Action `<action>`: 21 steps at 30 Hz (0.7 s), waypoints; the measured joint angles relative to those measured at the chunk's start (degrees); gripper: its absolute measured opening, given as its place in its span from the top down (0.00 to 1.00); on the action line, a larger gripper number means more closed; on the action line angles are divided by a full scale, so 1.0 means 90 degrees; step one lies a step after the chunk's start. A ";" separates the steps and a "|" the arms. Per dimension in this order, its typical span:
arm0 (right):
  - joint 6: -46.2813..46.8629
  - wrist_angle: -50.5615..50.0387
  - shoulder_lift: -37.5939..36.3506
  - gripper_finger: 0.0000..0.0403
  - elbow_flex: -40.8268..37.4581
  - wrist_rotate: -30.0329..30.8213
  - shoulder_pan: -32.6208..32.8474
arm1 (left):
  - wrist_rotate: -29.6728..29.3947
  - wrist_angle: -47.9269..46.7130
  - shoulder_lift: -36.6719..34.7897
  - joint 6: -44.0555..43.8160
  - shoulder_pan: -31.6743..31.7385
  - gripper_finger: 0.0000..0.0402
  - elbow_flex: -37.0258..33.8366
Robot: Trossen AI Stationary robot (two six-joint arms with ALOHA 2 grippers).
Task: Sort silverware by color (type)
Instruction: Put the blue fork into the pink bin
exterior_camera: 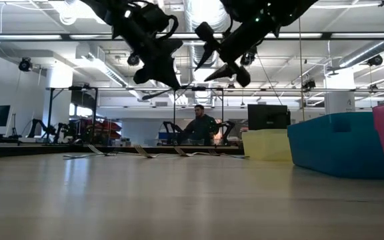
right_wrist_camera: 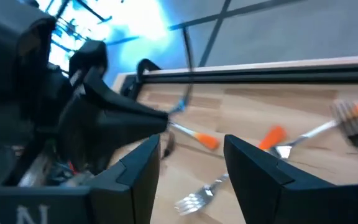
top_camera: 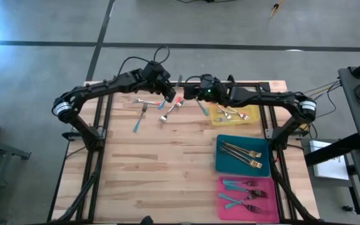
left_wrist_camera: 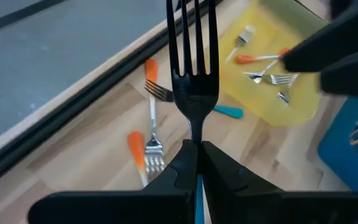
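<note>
My left gripper (top_camera: 167,95) is above the far middle of the table, shut on a fork (left_wrist_camera: 193,81) that has a teal handle and shows dark against the table. My right gripper (top_camera: 186,92) hovers open just to its right, facing it; its two fingers (right_wrist_camera: 138,168) stand apart and hold nothing. In the low view both grippers (exterior_camera: 160,70) (exterior_camera: 222,65) hang well above the tabletop. Loose forks with orange handles (top_camera: 171,110) and teal handles (top_camera: 137,123) lie flat on the wood below them. My left gripper pinches the fork between its two fingers at the neck (left_wrist_camera: 194,135), just below the head. The tines point out to one side of the fingertips, crosswise to the fingers, and the teal handle (left_wrist_camera: 199,193) runs out to the other. The fork is lifted clear of the table.
A yellow tray (top_camera: 250,117) at the far right holds orange-handled forks, a teal tray (top_camera: 222,164) holds gold ones, and a pink tray (top_camera: 225,206) at the near right holds teal-handled ones. A person sits in the room beyond the table (exterior_camera: 201,125).
</note>
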 joint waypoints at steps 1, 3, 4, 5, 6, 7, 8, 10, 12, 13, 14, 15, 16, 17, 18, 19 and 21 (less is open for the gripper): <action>0.0052 0.0134 0.0073 0.58 0.0000 -0.0034 0.0000 | 0.0001 -0.0003 0.0000 -0.0032 -0.0042 1.00 -0.0003; 0.0098 0.0323 0.0180 0.58 0.0000 -0.0038 0.0000 | 0.0001 -0.0006 0.0000 -0.0052 -0.0103 1.00 -0.0008; 0.0098 0.0402 0.0220 0.58 0.0000 -0.0040 -0.0001 | 0.0005 -0.0007 0.0000 -0.0052 -0.0119 1.00 -0.0008; 0.0097 0.0449 0.0252 0.58 0.0000 -0.0042 -0.0016 | 0.0006 -0.0005 0.0000 -0.0055 -0.0127 1.00 -0.0008; 0.0093 0.0506 0.0274 0.58 0.0000 -0.0082 -0.0029 | 0.0003 -0.0007 0.0000 -0.0065 -0.0133 1.00 -0.0008; 0.0090 0.0588 0.0296 0.58 0.0000 -0.0103 -0.0034 | -0.0001 -0.0002 0.0000 -0.0077 -0.0138 1.00 -0.0011; 0.0093 0.0644 0.0323 0.58 0.0001 -0.0131 -0.0055 | -0.0008 0.0014 0.0000 -0.0105 -0.0149 1.00 -0.0013; 0.0096 0.0710 0.0369 0.58 0.0017 -0.0133 -0.0083 | -0.0016 0.0091 0.0000 -0.0202 -0.0187 1.00 -0.0013; 0.0095 0.0710 0.0434 0.58 0.0050 -0.0130 -0.0113 | -0.0011 0.0162 0.0000 -0.0242 -0.0246 1.00 -0.0013; 0.0096 0.0731 0.0467 0.58 0.0084 -0.0130 -0.0121 | -0.0009 0.0168 0.0000 -0.0243 -0.0274 1.00 -0.0013; 0.0096 0.0729 0.0484 0.58 0.0105 -0.0133 -0.0139 | -0.0009 0.0179 0.0000 -0.0244 -0.0303 1.00 -0.0014; 0.0095 0.0715 0.0503 0.58 0.0114 -0.0128 -0.0146 | -0.0006 0.0192 0.0000 -0.0246 -0.0333 1.00 -0.0016; 0.0088 0.0713 0.0548 0.58 0.0164 -0.0128 -0.0146 | -0.0009 0.0201 0.0000 -0.0246 -0.0365 1.00 -0.0016; 0.0031 0.0753 0.0581 0.58 0.0214 -0.0136 -0.0148 | -0.0013 0.0204 0.0000 -0.0244 -0.0380 1.00 -0.0016; -0.0043 0.0742 0.0586 0.58 0.0223 -0.0168 -0.0150 | -0.0063 0.0184 0.0000 -0.0241 -0.0390 1.00 -0.0016; -0.0141 0.0694 0.0586 0.58 0.0223 -0.0173 -0.0155 | -0.0129 0.0147 0.0000 -0.0237 -0.0390 1.00 -0.0016; -0.0258 0.0717 0.0586 0.59 0.0260 -0.0153 -0.0153 | -0.0218 0.0140 0.0000 -0.0239 -0.0387 1.00 -0.0018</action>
